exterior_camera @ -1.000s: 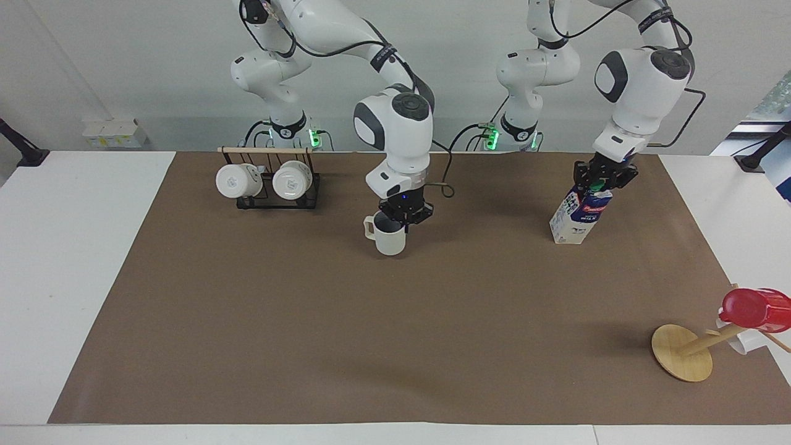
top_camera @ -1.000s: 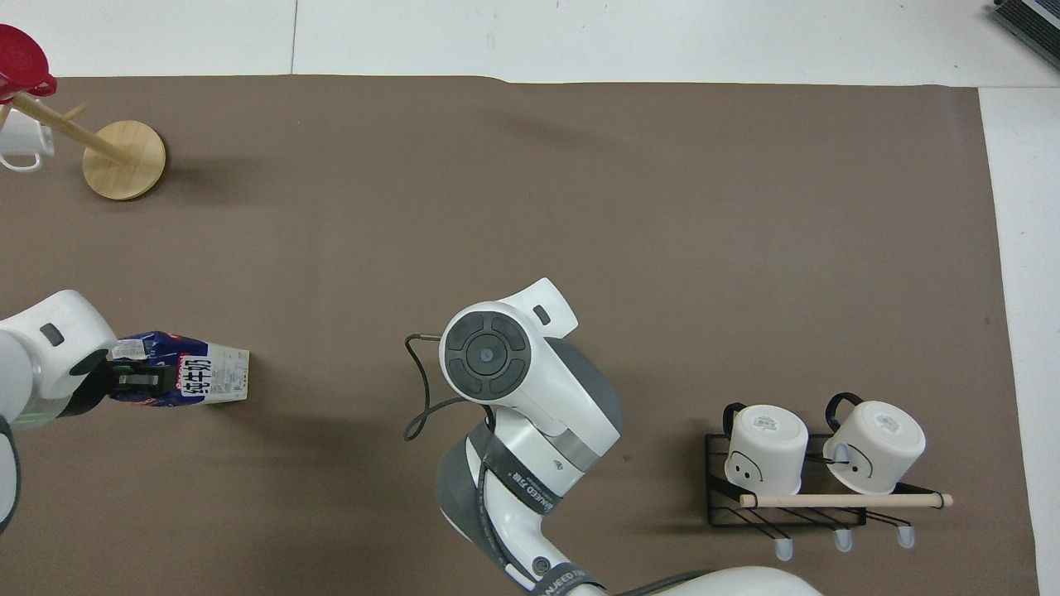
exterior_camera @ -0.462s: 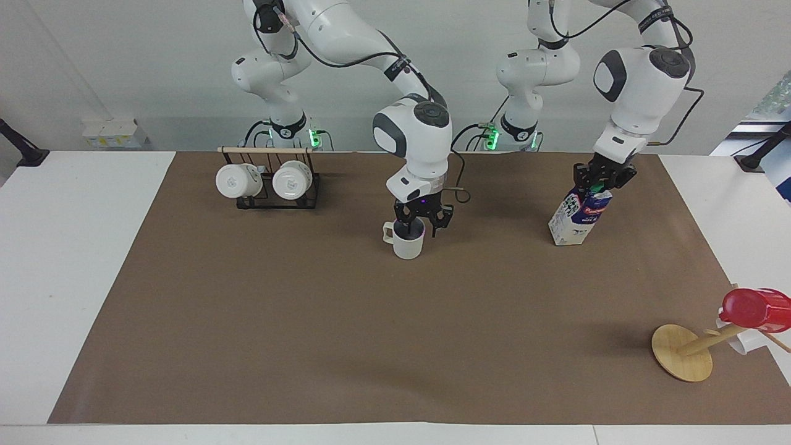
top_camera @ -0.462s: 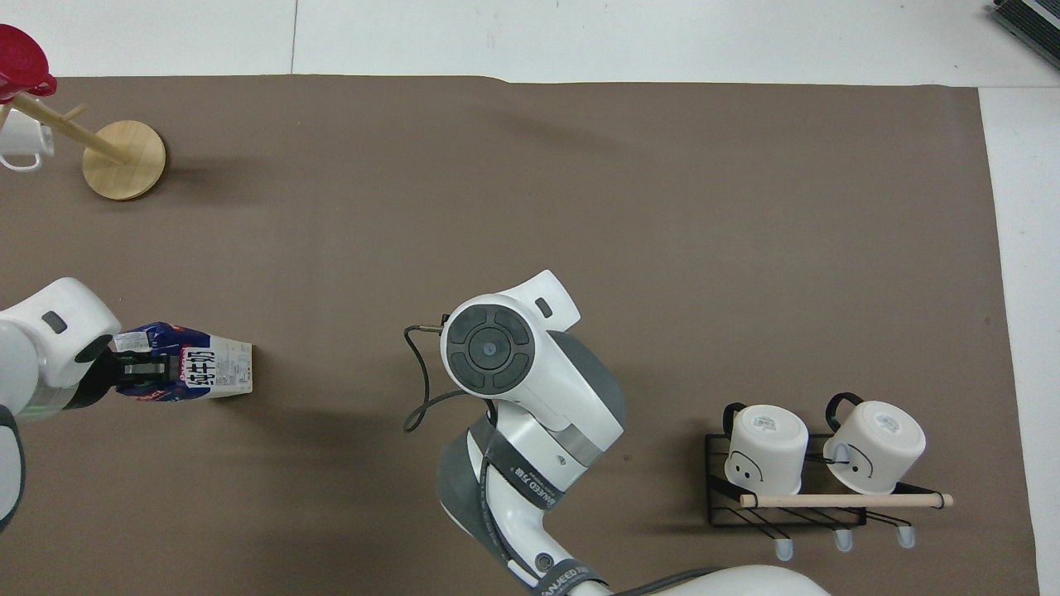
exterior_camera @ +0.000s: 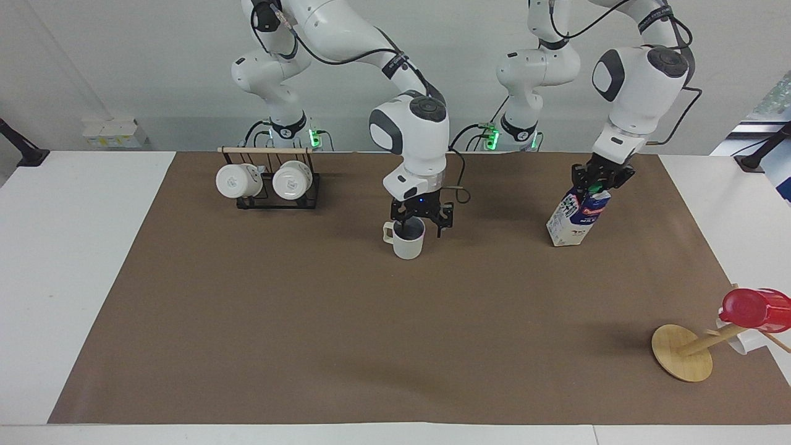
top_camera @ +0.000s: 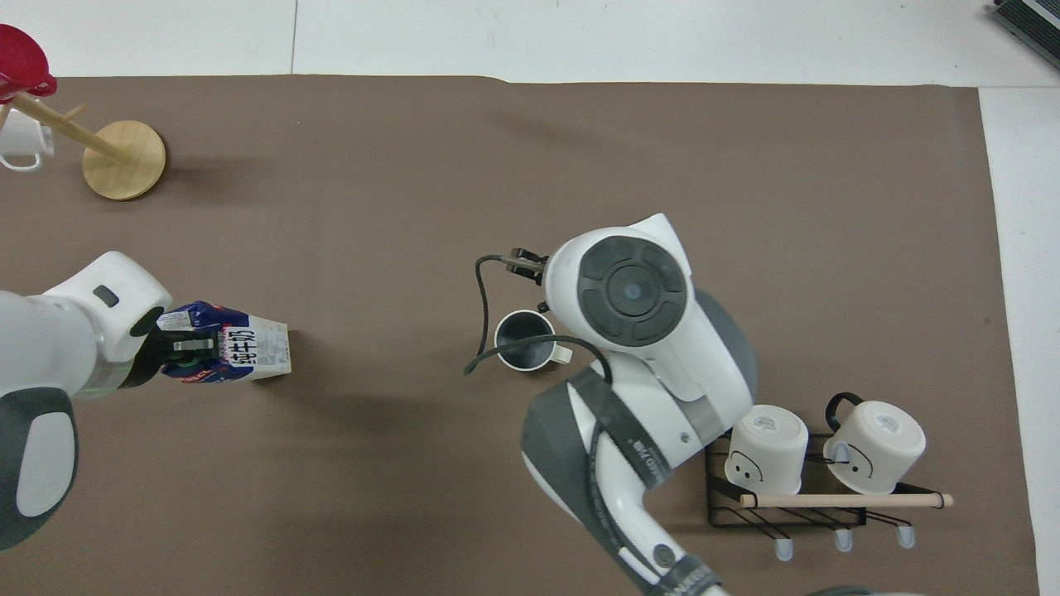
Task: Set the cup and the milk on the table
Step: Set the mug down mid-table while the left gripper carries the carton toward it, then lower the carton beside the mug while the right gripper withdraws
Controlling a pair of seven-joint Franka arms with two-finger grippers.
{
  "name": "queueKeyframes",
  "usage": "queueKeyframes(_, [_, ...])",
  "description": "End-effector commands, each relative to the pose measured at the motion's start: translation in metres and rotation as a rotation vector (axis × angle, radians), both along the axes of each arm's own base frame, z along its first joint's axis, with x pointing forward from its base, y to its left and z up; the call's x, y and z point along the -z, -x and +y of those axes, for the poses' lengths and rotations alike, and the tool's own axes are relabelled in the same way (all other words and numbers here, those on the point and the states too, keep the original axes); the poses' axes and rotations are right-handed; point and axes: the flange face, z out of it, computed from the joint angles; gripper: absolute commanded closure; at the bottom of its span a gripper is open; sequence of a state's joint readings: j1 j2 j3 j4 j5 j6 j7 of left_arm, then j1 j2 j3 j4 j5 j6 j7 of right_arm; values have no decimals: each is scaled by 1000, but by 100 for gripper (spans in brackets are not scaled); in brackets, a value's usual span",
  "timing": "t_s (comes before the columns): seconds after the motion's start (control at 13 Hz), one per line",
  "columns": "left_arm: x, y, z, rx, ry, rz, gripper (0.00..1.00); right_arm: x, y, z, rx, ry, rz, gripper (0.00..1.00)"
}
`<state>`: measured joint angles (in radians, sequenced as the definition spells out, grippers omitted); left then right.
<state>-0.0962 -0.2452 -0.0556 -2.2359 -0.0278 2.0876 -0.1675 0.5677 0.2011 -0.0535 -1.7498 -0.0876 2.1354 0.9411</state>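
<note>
The cup [exterior_camera: 408, 244] stands upright on the brown mat of the table [exterior_camera: 309, 321], near the middle of the robots' end; its grey-blue inside shows in the overhead view [top_camera: 524, 341]. My right gripper [exterior_camera: 421, 227] is open just over the cup's rim, its fingers spread; in the overhead view the wrist hides part of the gripper. My left gripper [exterior_camera: 597, 179] is shut on the top of the milk [exterior_camera: 576, 217], which leans, its bottom at the mat toward the left arm's end. The milk also shows in the overhead view [top_camera: 240, 358].
A black rack [exterior_camera: 272, 199] with two white mugs [top_camera: 766, 447] stands near the robots toward the right arm's end. A wooden mug tree [exterior_camera: 681, 352] with a red cup [exterior_camera: 752, 308] stands far from the robots at the left arm's end.
The right gripper set the cup down toward the left arm's end, opened, and its wrist swung off the cup. The left gripper carried the milk slightly farther from the robots.
</note>
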Motion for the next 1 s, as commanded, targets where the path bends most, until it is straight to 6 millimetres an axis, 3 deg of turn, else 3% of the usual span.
queueKeyframes(0.0, [-11, -10, -53, -44, 30, -1, 60, -18, 8, -50, 49, 9, 25, 0])
queueKeyframes(0.23, [-20, 0, -121, -74, 86, -4, 61, -32, 7, -104, 56, 27, 37, 0])
queueKeyframes(0.38, [-23, 10, -151, -73, 106, -1, 61, -40, 12, -136, 32, 38, 39, 0])
queueKeyframes(0.54, [-15, 21, -181, -51, 104, 18, 61, -44, 10, -185, 17, 64, 77, 0])
queueKeyframes(0.69, [-2, 25, -201, -67, 105, 27, 61, -55, 10, -215, -13, 74, 73, 0])
queueKeyframes(0.92, [10, 30, -214, -61, 99, 38, 61, -80, 7, -245, -36, 78, 64, 0])
